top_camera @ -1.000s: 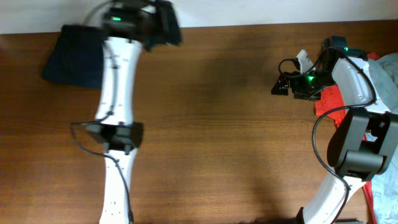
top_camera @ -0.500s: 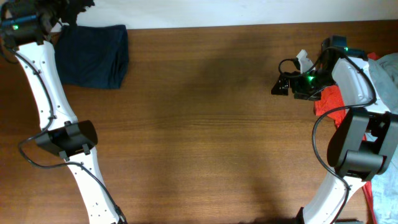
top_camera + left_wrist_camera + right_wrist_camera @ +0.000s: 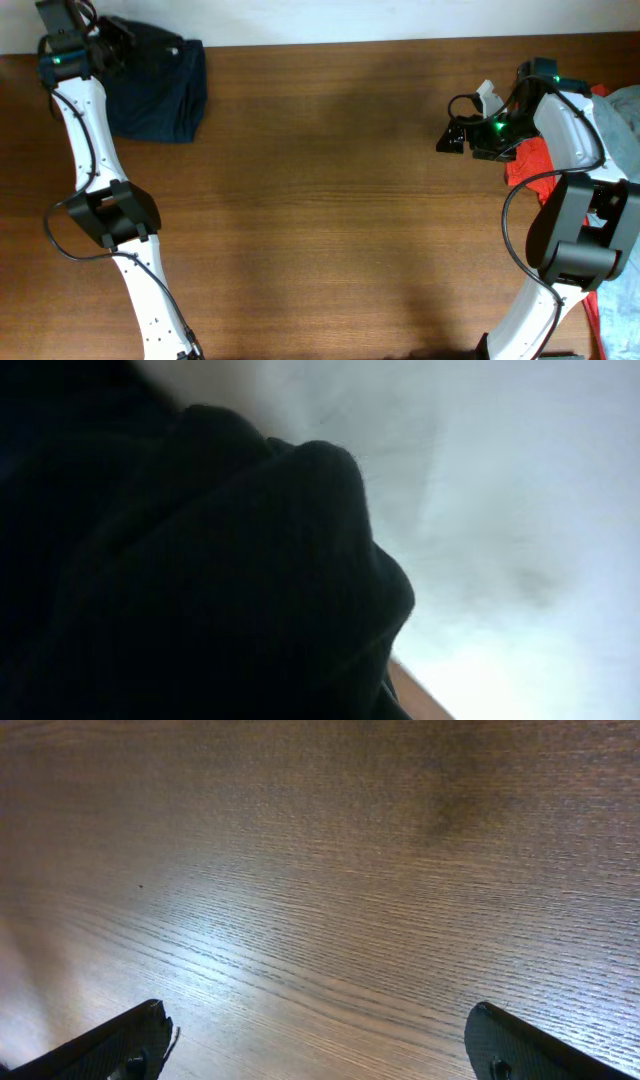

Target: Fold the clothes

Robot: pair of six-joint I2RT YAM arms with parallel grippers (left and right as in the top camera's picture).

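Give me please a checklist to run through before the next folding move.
1. Right gripper jaws open, empty: ok.
2. Table below it bare wood: ok.
3. Left gripper hold on the dark cloth: cannot tell; cloth fills the left wrist view.
4. Navy garment lies folded at the far left corner: ok.
5. Red garment flat and ready: not ok, bunched at the right edge.
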